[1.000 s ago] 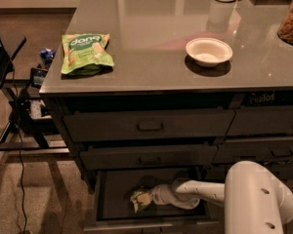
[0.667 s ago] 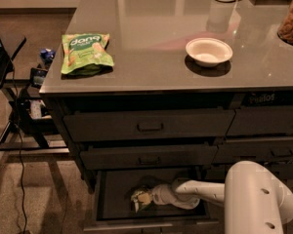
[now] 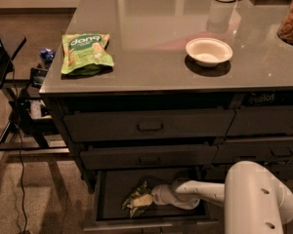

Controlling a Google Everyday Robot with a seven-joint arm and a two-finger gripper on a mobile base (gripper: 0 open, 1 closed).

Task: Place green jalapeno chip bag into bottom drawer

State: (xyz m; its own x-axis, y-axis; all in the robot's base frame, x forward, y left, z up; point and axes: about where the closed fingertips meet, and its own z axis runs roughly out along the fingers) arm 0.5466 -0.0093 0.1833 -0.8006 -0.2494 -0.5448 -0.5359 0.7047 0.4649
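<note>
Bottom drawer [image 3: 107, 201], taken as the reference: you see it pulled open at the foot of the desk [image 3: 151, 28]. The two shallower drawers directly above it, the upper [image 3: 149, 126] and the middle [image 3: 149, 157], are shut.

The green jalapeno chip bag [image 3: 138, 199] lies inside the bottom drawer on its floor, slightly left of the drawer's middle. It is crumpled.

The tool [image 3: 157, 195] is also inside the drawer, against the bag's right edge. You cannot tell whether it is clamped on the bag or released. The white arm [image 3: 205, 191] enters the drawer from its right side, and the arm's bulky white housing [image 3: 256, 199] stands just outside the drawer's right front corner.

High above the drawer, on the desk top, a bright green bag lettered "dang" [image 3: 85, 52] lies over the drawer's left end. A white bowl [image 3: 209, 51] sits over its right end.
</note>
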